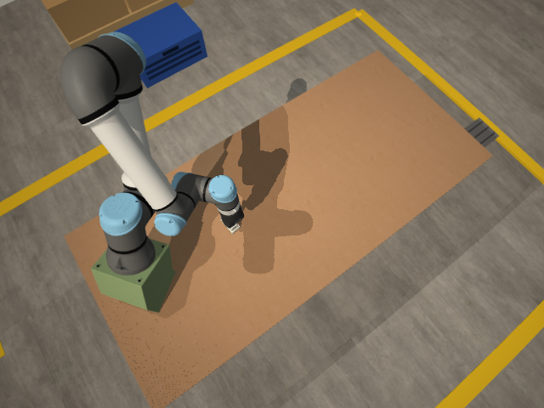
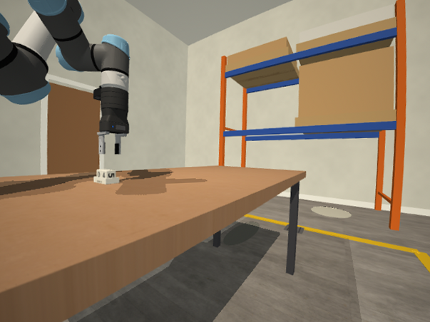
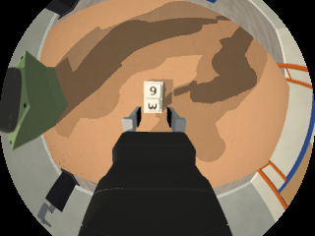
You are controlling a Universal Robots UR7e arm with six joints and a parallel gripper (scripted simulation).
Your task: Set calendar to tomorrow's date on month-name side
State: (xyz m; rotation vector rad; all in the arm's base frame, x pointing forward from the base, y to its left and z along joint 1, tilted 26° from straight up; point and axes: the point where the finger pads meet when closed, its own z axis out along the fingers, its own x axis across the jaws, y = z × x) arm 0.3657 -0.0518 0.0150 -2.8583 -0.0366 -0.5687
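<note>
Two white cubes stand side by side in the small white tray, which lies flat on the table. In the exterior view the left cube shows an upright 0. The right cube shows an upright 4 on the same long side and a 5 on its end face. Marks on the tray below are too small to read. From above, one cube shows a 6 or 9, the other a 3 turned sideways. My gripper is open and empty, pointing down above the cubes, clear of them.
The brown table carries the green robot base at one end. The arm's shadows cross the table. A blue cabinet and an orange and blue shelf rack stand beyond the table.
</note>
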